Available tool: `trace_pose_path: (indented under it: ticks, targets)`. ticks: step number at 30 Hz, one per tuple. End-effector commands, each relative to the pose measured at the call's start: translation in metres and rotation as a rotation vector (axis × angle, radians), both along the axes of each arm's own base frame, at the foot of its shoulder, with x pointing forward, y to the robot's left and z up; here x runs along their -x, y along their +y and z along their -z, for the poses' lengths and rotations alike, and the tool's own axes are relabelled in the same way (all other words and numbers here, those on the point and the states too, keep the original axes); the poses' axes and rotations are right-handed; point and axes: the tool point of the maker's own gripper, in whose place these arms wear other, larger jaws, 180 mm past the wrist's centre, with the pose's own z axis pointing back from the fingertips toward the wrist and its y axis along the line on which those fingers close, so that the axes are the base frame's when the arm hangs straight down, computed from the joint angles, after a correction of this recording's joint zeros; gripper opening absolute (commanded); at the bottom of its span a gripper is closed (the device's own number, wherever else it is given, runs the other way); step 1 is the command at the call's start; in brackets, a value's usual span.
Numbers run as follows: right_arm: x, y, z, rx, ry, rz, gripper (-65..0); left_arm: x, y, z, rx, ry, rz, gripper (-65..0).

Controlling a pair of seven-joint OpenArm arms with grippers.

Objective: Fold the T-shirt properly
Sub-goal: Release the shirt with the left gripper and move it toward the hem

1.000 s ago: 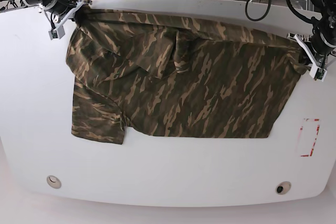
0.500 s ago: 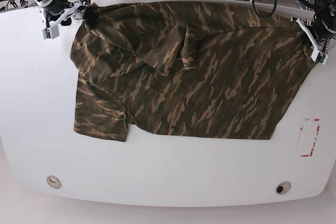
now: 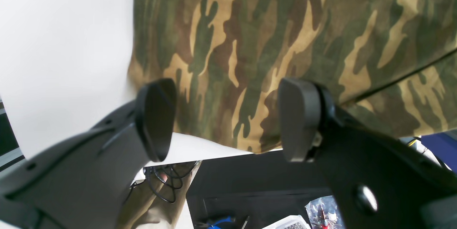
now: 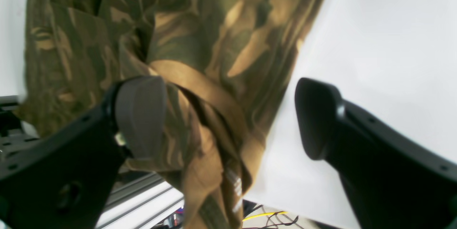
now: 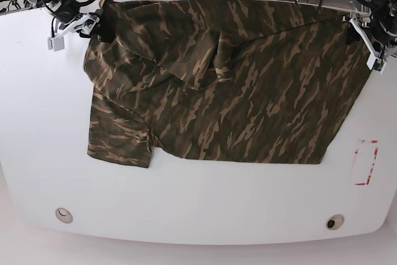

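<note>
T-shirt (image 5: 223,85) lies spread on the white table (image 5: 186,203), a soft knit in camouflage streaks of dark olive, brown and tan; its upper edge runs along the table's far rim, one short sleeve (image 5: 119,144) juts toward the near side on the base view's left, and a raised fold (image 5: 218,60) puckers the cloth near the middle. Lower hem reads as a fairly straight line; surface mostly flat, with shallow wrinkles toward the sleeve. Left gripper (image 3: 226,118) sits at the far corner on the base view's right: two dark, rounded matte pads standing well apart, nothing pinched between them, the shirt's corner lying on the table behind the gap and hanging just past the edge. Right gripper (image 4: 232,118) at the opposite far corner: its jaws likewise spread wide and hold nothing. A bunched, rope-like twist of cloth (image 4: 210,150) droops over the table edge behind the gap, close to one grey pad; whether it touches that pad I cannot tell. Table surface smooth, slightly glossy, with rounded corners; a red-outlined rectangle (image 5: 365,162) marked near its right edge; two small round fittings (image 5: 63,215) near the front rim.
</note>
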Motion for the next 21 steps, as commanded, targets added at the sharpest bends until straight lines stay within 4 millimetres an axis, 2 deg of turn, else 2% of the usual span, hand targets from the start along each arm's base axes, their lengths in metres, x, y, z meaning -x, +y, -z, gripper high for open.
trace_pose_path:
  ticks: [1,10,13,16,18,21]
  targets:
    - [-0.013,-0.012,-0.008,0.011,-0.044,0.01,-11.3,-0.006,0.004,-0.01,-0.021,-0.031,0.012,-22.9]
    - [-0.058,-0.04,-0.005,0.024,-0.072,0.053,-11.3,-0.007,0.004,-0.011,-0.018,-0.035,0.011,-22.9]
    - [-0.066,-0.046,0.0,0.016,-0.056,0.059,-11.3,-0.008,0.003,-0.011,-0.017,-0.036,0.01,-22.9]
    - [-0.073,-0.043,0.004,-0.013,-0.053,0.059,-11.3,-0.011,0.002,-0.012,-0.016,-0.046,0.013,-22.9]
    - [-0.079,-0.033,0.006,-0.022,-0.052,0.024,-11.9,-0.019,0.003,-0.017,-0.017,-0.07,0.008,-22.9]
    - [-0.082,-0.022,0.007,-0.026,-0.047,-0.013,-18.4,-0.022,0.004,-0.019,-0.018,-0.08,0.007,-22.9]
